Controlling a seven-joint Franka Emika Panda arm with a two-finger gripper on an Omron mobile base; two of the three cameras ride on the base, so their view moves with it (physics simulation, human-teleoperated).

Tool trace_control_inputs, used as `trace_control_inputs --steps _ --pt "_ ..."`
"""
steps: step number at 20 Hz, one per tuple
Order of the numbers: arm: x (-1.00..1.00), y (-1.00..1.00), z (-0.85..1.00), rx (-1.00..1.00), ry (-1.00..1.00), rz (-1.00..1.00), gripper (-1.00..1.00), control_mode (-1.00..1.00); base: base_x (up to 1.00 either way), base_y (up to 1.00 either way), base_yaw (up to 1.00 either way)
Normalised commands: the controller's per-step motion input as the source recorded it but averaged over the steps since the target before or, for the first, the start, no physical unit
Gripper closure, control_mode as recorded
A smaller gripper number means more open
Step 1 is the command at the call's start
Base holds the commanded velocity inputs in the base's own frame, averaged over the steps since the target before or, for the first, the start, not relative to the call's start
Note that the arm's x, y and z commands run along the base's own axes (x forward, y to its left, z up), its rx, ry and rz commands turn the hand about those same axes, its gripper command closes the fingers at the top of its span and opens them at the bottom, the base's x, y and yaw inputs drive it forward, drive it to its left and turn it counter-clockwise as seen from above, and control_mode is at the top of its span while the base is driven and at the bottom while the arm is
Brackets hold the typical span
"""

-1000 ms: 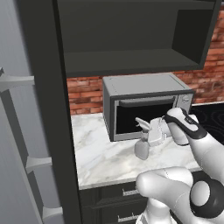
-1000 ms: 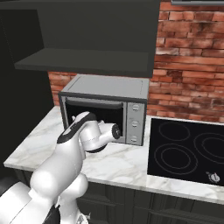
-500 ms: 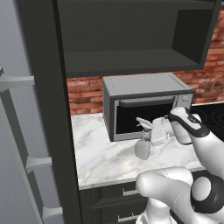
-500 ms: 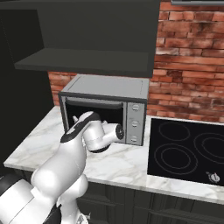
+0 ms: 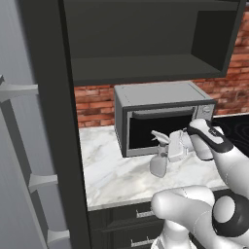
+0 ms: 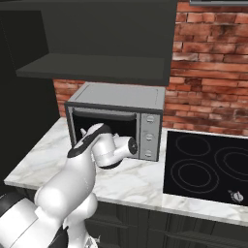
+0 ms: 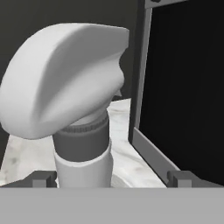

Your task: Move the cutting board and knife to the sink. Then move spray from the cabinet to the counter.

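Up close the gripper (image 7: 111, 178) has its jaws spread wide, one finger (image 7: 43, 179) on each side of the spray (image 5: 159, 158) neck, not pinching. The bottle stands upright on the counter (image 5: 112, 172), right before the microwave (image 5: 163, 116), under the cabinet (image 5: 146, 39).

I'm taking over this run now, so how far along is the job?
Done, it seems: the spray stands upright on the counter in front of the microwave, out of the cabinet. In hand: the gripper sits open at the bottle's neck, jaws either side and not closed on it. Left: backing the gripper away. The cutting board, knife and sink aren't in view, so that part can't be judged.
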Motion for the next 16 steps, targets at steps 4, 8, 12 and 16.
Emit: trace_control_inputs --steps 4,8,12,16 --pt "-0.14 -0.02 0.0 0.0 0.0 0.0 -1.0 -1.0 0.0 0.0 0.0" --pt "-0.13 -0.1 0.0 0.0 0.0 0.0 -1.0 -1.0 0.0 0.0 0.0" --pt "-0.07 -0.11 0.0 0.0 0.0 0.0 -1.0 -1.0 0.0 0.0 0.0" --pt "-0.09 -0.14 0.04 0.0 0.0 0.0 -1.0 -1.0 0.0 0.0 0.0"
